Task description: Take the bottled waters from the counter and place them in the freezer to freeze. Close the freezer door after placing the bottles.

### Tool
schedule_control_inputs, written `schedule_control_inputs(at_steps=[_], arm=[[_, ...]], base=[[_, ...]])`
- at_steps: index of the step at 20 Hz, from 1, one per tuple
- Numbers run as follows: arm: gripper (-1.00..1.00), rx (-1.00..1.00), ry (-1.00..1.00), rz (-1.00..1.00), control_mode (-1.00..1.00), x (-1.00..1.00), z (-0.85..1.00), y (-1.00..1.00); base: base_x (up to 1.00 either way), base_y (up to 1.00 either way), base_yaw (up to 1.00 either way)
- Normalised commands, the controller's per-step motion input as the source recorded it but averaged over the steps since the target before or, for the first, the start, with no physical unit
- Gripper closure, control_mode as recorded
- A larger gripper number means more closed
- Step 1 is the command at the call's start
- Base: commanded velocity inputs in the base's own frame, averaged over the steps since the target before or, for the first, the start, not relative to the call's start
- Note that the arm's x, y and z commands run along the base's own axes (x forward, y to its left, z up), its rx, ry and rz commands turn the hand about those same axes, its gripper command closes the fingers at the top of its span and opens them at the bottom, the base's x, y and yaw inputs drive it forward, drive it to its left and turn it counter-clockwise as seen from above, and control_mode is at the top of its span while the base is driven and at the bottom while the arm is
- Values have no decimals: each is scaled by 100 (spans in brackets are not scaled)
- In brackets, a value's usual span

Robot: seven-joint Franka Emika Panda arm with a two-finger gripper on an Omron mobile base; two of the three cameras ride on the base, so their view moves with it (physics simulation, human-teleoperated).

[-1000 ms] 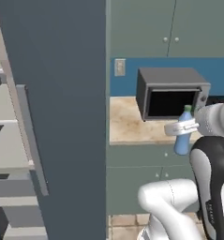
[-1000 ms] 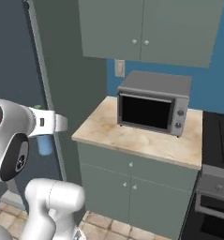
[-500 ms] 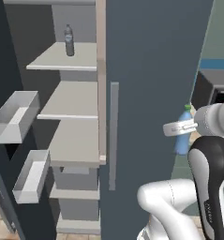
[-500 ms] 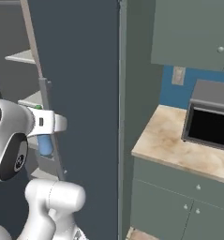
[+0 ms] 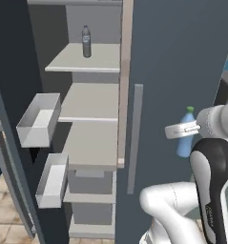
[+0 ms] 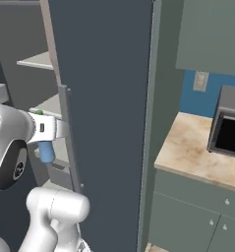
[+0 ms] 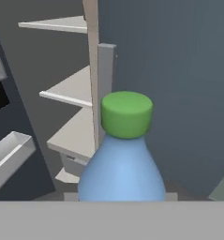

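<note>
My gripper (image 5: 183,129) is shut on the light blue bottled water (image 5: 184,145), which stands upright in it in front of a closed dark grey door (image 5: 182,57). The hand view has its green cap (image 7: 126,115) and blue shoulder (image 7: 120,174) close up; my fingertips are hidden. From the right base, the same bottle (image 6: 46,150) hangs under the gripper (image 6: 45,133). The smoky grey bottled water (image 5: 86,41) stands on the top shelf of the open freezer (image 5: 89,102). The freezer door (image 5: 5,143) is swung open at the left. The counter (image 6: 195,153) lies to the right.
Two white bins (image 5: 37,125) (image 5: 52,180) hang inside the open door. A grey bar handle (image 5: 134,138) runs down the closed door between the bottle and the shelves. A microwave (image 6: 230,129) sits on the counter under grey-green wall cabinets (image 6: 212,34).
The whole picture has shifted: the base has moved left, so counter and microwave slid right and the open freezer shelves came into view. The blue bottle stays in the shut gripper.
</note>
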Motion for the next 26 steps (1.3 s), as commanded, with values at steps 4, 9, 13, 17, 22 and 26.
schedule_control_inputs(at_steps=[4, 9, 13, 17, 22, 26], arm=[[100, 0, 0, 0, 100, 0, 0, 0], [100, 0, 0, 0, 100, 0, 0, 0], [100, 0, 0, 0, 100, 0, 0, 0], [100, 0, 0, 0, 100, 0, 0, 0], [100, 0, 0, 0, 100, 0, 0, 0], [100, 0, 0, 0, 100, 0, 0, 0]], base=[[1, 34, -5], [5, 42, -7], [10, 42, -6], [13, 47, -5], [11, 52, -2], [17, 19, -3]])
